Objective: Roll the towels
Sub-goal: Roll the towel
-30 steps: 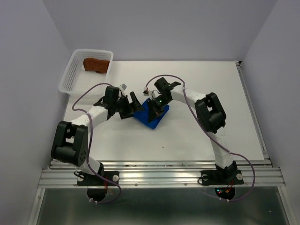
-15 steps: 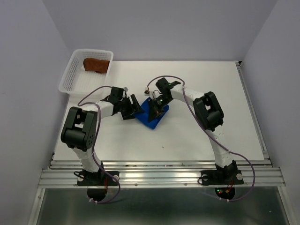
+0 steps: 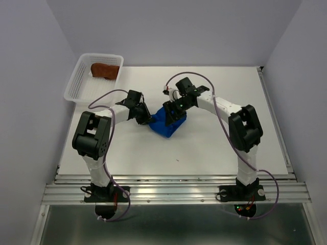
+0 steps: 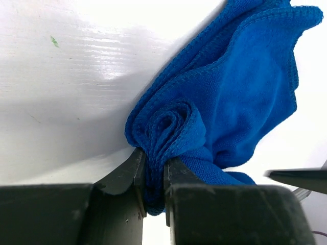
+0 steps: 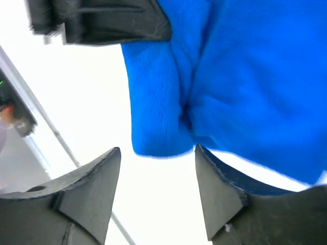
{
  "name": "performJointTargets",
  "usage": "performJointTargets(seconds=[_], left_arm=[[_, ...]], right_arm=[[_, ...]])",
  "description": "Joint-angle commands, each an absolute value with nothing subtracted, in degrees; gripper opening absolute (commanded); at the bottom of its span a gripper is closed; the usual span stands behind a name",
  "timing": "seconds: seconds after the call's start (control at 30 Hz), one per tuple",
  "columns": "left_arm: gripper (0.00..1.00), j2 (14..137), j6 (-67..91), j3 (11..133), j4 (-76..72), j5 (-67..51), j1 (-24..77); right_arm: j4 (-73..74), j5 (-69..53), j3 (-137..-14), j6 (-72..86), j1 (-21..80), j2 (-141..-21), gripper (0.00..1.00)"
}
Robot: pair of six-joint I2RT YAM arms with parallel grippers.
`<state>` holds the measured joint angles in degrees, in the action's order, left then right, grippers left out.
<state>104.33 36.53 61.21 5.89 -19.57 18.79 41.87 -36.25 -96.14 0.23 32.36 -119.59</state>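
A blue towel [image 3: 167,125] lies bunched and partly rolled in the middle of the white table [image 3: 214,148]. My left gripper [image 3: 149,121] is at its left end, shut on the rolled end of the towel [image 4: 240,92], which is pinched tight between the jaws of the left gripper [image 4: 152,164]. My right gripper [image 3: 173,115] hovers over the towel's far side. In the right wrist view the right gripper [image 5: 157,150] stands open, with the blue towel [image 5: 245,76] just beyond its fingertips and nothing between them. A rolled brown towel [image 3: 104,70] lies in the white basket [image 3: 76,84].
The basket sits at the table's far left corner. The left gripper's black body [image 5: 102,20] shows beside the towel in the right wrist view. A metal rail [image 3: 173,191] runs along the near edge by the arm bases.
The left gripper moved right and shut on the towel's rolled end. The right gripper opened, let go of the towel and drew back. The towel went from flat to bunched.
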Motion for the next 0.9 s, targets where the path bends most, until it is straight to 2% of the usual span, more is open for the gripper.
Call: performJointTargets(seconds=[0.0,0.27,0.5,0.87], left_arm=[[0.01,105.21,34.19,64.86,11.86,-16.43,18.9],[0.01,106.08,32.17,70.83,20.65,-14.68,19.78],[0.0,106.87,33.13,72.86,24.25,-15.47,19.95],[0.0,108.72,35.24,74.62,25.93,-17.4,19.86]], right_arm=[[32.27,-24.36,-89.4,-2.19,34.89,-107.94,0.66],[18.73,-4.94,-78.76,-9.66,44.99,-100.9,0.68],[11.34,-0.7,-75.85,-15.11,49.47,-102.04,0.7],[14.32,6.42,-74.71,-17.75,52.9,-107.84,0.71]])
